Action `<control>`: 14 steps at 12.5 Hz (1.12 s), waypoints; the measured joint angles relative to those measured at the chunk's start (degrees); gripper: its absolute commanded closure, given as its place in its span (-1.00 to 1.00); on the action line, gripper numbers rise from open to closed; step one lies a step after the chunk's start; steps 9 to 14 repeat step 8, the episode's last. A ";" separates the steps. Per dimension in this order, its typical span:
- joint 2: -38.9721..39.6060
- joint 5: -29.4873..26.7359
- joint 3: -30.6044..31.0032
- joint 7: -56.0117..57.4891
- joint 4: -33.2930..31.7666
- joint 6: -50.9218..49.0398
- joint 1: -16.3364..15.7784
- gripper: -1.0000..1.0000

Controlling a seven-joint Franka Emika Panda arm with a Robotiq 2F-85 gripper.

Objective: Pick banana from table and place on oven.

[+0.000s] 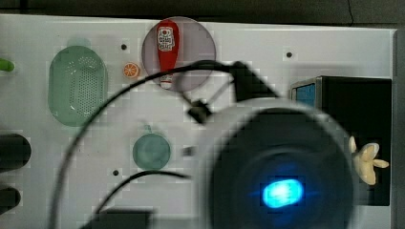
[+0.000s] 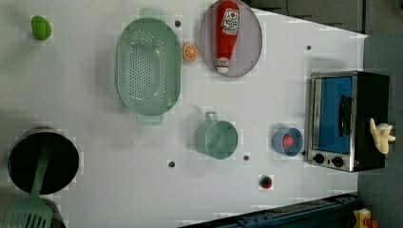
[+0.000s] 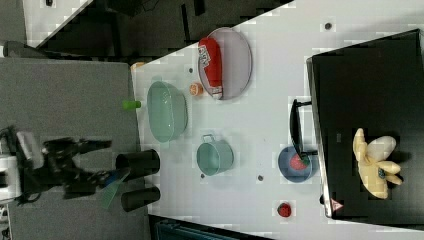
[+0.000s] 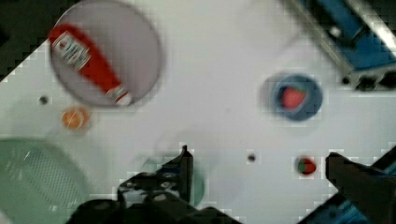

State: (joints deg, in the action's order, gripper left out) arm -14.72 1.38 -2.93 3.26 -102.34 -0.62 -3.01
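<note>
The banana (image 3: 374, 162) is seen lying on the black top of the oven (image 3: 370, 90), near the top's edge, with its stubby lobes splayed; in the left view it (image 2: 381, 135) rests at the oven's (image 2: 349, 118) right-hand side, above the two knobs. In the top view much of the oven (image 1: 353, 109) is hidden behind the blurred, out-of-focus body of the arm, and the banana (image 1: 367, 162) is partly cut off by it. The pincer (image 4: 257, 168) is shown released in the wrist view, its two dark fingers (image 4: 184, 170) spread wide apart with nothing between them, held above the white desk (image 2: 95, 156). Beneath it a small teal cup (image 2: 217, 137) is partly covered by one finger. A blue bowl (image 2: 287, 141) with something red inside stands just beside the oven door, and a small red object (image 2: 266, 182), too small to be identified, lies near the desk's edge. A ketchup bottle (image 2: 227, 33) is laid on a grey plate (image 2: 249, 47), with an orange slice (image 2: 190, 51) between the plate and a green colander (image 2: 148, 66). A black pot (image 2: 43, 159) crossed by a green spatula (image 2: 28, 211) is at the left view's lower left.
</note>
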 measured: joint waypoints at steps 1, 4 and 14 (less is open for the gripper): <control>-1.06 0.28 1.49 -1.55 -0.50 -1.12 -0.78 -1.00; -3.06 1.03 3.77 -4.39 -2.74 -1.75 -0.83 -1.00; -0.67 2.32 1.45 -7.28 -3.86 -0.59 0.09 -1.00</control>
